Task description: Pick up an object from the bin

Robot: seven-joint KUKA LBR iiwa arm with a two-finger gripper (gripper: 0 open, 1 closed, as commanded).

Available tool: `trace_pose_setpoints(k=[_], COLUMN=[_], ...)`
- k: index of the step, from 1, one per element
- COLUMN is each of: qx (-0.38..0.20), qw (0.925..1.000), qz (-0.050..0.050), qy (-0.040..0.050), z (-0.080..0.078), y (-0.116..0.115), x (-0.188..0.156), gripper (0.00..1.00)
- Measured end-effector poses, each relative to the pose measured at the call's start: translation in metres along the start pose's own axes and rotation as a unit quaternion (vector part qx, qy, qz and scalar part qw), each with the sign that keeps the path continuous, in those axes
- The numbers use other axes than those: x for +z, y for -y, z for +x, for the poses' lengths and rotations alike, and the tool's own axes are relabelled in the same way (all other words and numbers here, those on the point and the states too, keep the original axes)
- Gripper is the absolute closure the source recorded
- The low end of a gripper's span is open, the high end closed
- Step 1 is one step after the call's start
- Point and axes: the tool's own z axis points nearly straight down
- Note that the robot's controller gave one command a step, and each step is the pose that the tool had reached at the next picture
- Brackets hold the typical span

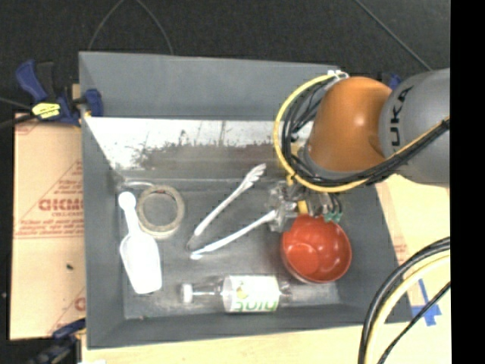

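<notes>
White tongs [227,202], end effector [284,205] at one tip, red bowl [317,250] beside

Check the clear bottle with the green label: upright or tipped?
Tipped. The clear bottle lies on its side along the near wall of the bin, cap end pointing left.

arm [424,127] in from right, orange wrist cover [345,123] (cables [285,139] looped), hand [283,205] down

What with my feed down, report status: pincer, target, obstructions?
Pincer at tongs' right end. Tongs flat on bin floor. Red round thing close beside pincer. Bottle, scoop, tape roll lie apart.
</notes>
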Motion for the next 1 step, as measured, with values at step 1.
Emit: trace_pose_setpoints(k=[1], qx=[-0.001], qw=[1.0], qz=[-0.001], qy=[-0.0069], z=[-0.0075], y=[-0.0034], x=[-0.0237], gripper=[1.0])
